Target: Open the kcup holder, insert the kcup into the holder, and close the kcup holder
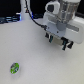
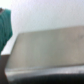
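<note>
The kcup [image 1: 15,66], a small round pod with a bright green top, lies on the white table near the exterior view's lower left. My gripper [image 1: 58,42] hangs far from it at the exterior view's upper right, fingers apart and nothing between them. The kcup holder is hidden behind the arm in the exterior view. In the wrist view a broad, flat, grey-looking top of the kcup holder [image 2: 50,55] fills most of the blurred picture. Its drawer fronts and handles do not show, and neither do my fingers in that view.
A teal shape [image 2: 4,27] sits beside the box's edge in the wrist view. Dark objects [image 1: 10,20] line the back of the white table [image 1: 35,60], and a black cable [image 1: 30,12] loops down to the wrist.
</note>
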Motion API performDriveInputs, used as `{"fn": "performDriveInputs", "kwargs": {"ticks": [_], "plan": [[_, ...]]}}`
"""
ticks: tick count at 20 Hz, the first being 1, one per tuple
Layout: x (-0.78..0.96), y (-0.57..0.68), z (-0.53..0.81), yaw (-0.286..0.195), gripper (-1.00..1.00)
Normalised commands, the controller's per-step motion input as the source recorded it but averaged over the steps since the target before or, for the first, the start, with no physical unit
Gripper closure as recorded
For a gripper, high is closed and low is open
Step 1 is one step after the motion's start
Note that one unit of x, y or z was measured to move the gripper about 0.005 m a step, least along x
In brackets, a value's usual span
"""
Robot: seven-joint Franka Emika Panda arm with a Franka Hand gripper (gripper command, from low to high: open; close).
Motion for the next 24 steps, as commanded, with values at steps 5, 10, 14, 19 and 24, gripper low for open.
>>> {"fn": "performDriveInputs", "kwargs": {"ticks": [5,10,14,19,24], "plan": [[0.33,-0.59,0.27,-0.187,-1.00],[0.30,-0.65,0.17,-0.201,-1.00],[0.27,-0.66,0.13,-0.204,-1.00],[0.16,-0.73,0.09,-0.197,-1.00],[0.04,-0.72,0.02,-0.208,-1.00]]}}
